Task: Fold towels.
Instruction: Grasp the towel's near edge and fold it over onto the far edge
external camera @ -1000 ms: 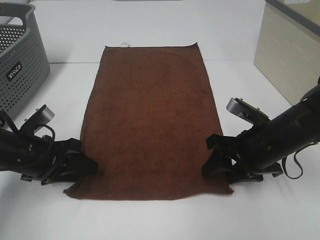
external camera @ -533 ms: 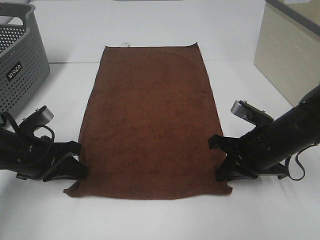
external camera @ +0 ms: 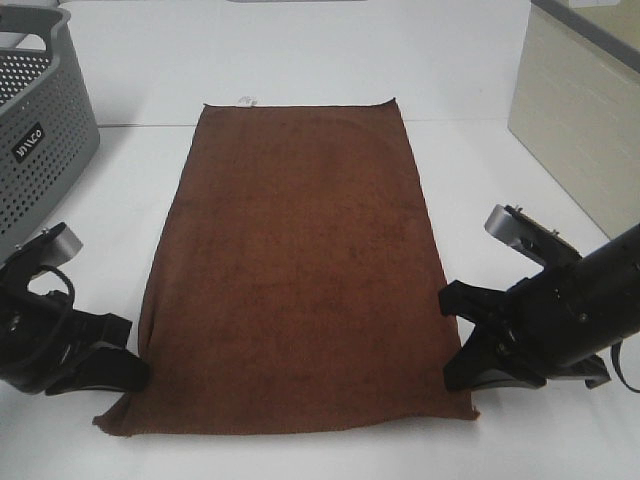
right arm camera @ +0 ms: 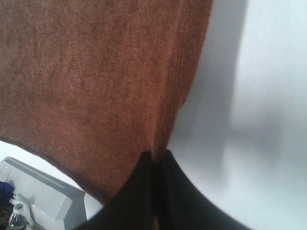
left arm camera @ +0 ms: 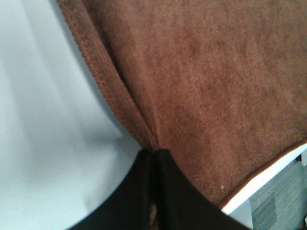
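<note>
The reddish-brown terry towel (external camera: 295,270) lies spread flat, lengthwise, down the middle of the white tabletop (external camera: 470,70). Its short edges face the far and near edges of the tabletop. A small white tag (external camera: 245,99) sits on the far short edge, towards the left.

My left jaws are closed tight on the towel's left long edge, just by its near corner, and the hem bunches into a small ridge where they pinch it. My right jaws are closed the same way on the right long edge by the other near corner. Both pairs sit low against the tabletop, close to its near edge.

A grey perforated laundry basket (external camera: 40,120) stands at the left edge, well apart from the towel. A beige cabinet (external camera: 580,110) stands along the right edge.
</note>
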Tool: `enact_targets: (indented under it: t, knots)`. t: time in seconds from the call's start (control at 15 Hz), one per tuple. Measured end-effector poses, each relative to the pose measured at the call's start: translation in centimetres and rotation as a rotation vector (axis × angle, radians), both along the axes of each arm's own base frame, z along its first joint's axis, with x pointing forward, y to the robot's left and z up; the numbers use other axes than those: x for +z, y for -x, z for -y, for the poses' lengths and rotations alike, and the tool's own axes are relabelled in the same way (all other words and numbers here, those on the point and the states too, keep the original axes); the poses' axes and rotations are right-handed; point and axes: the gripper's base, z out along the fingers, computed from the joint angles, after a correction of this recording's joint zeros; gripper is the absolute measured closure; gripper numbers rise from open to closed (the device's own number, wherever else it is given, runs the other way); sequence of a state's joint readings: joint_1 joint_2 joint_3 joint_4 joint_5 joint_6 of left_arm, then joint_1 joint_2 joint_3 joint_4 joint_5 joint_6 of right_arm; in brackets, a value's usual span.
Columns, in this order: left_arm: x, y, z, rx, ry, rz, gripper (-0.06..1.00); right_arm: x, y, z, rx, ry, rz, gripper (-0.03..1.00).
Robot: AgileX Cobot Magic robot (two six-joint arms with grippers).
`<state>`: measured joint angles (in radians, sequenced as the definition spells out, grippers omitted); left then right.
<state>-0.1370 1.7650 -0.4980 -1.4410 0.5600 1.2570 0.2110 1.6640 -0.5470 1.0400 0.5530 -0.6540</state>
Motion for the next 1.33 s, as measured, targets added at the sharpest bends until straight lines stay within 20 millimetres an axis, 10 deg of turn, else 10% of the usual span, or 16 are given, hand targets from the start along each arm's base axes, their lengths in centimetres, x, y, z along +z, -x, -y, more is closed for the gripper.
enact_targets:
  t: [0.47, 0.73, 1.33]
  knots:
    - [0.8, 6.3, -0.6, -0.018, 0.018, -0.05, 0.94, -0.8, 6.7, 1.3, -0.014, 0.009, -0.121, 0.97]
    - [0.7, 6.9, -0.6, -0.022, 0.029, -0.068, 0.94, -0.5, 7.1, 1.4, -0.014, 0.006, -0.104, 0.97]
    - [5.7, -2.3, 0.4, 0.047, 0.064, 0.232, 0.94, 6.7, -3.0, -0.5, 0.0, -0.037, 0.275, 0.97]
